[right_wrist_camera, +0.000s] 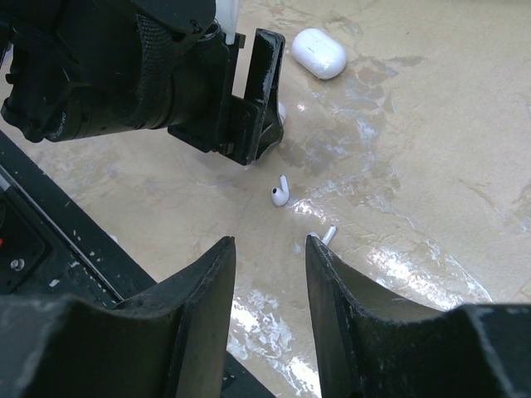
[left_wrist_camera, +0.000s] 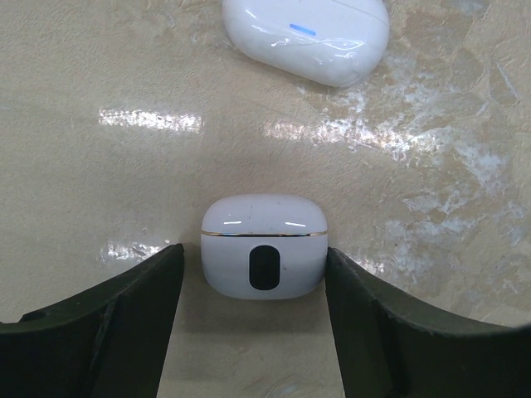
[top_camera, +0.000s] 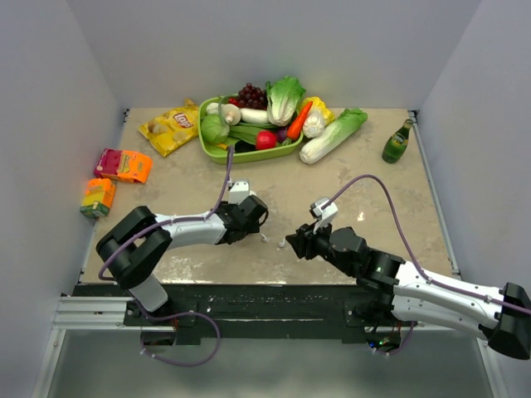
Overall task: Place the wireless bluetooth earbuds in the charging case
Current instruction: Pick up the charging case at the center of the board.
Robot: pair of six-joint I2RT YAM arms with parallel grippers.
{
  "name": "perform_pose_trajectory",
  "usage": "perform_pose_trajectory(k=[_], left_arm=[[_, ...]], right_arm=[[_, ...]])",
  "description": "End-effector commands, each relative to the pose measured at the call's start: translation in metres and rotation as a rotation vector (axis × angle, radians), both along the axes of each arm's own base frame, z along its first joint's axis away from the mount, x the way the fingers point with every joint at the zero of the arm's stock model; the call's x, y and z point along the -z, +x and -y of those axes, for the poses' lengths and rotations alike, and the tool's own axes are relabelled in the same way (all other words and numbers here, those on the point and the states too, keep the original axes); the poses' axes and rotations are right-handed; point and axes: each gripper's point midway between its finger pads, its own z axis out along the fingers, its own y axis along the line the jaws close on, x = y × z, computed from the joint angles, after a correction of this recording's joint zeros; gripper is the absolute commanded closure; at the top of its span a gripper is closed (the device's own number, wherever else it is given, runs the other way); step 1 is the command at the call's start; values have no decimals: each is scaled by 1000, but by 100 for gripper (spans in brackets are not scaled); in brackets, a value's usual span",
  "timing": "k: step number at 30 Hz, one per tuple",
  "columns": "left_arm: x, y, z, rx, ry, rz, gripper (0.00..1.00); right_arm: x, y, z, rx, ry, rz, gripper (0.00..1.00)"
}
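Observation:
A small white charging case with a gold seam and a black oval lies shut on the beige table. My left gripper straddles it. Its right finger is at the case's side, and a narrow gap shows at the left finger. A second white pebble-shaped case with a blue light lies beyond it and also shows in the right wrist view. Two white earbuds lie loose on the table just ahead of my right gripper. That gripper is open and holds nothing. The left gripper and right gripper face each other near the front edge.
A green tray of vegetables stands at the back, with a napa cabbage beside it. A yellow chips bag and snack packs lie at the left. A green bottle stands at the right. Grey walls enclose the table.

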Motion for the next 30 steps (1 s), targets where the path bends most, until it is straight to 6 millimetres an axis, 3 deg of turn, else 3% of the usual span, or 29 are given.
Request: perform_pose_trajectory(k=[1, 13, 20, 26, 29, 30], left_arm=[[24, -20, -3, 12, 14, -100, 28], [27, -17, -1, 20, 23, -97, 22], [30, -18, -1, 30, 18, -102, 30], [33, -21, -2, 41, 10, -103, 52], [27, -20, -3, 43, -11, -72, 75], [22, -21, -5, 47, -23, -53, 94]], right_arm=[[-10, 3, 1, 21, 45, 21, 57], [-9, 2, 1, 20, 45, 19, 57], [-7, 2, 1, 20, 38, 16, 57], [-9, 3, 1, 20, 41, 16, 57], [-13, 2, 1, 20, 45, 19, 57], [-14, 3, 1, 21, 45, 19, 57]])
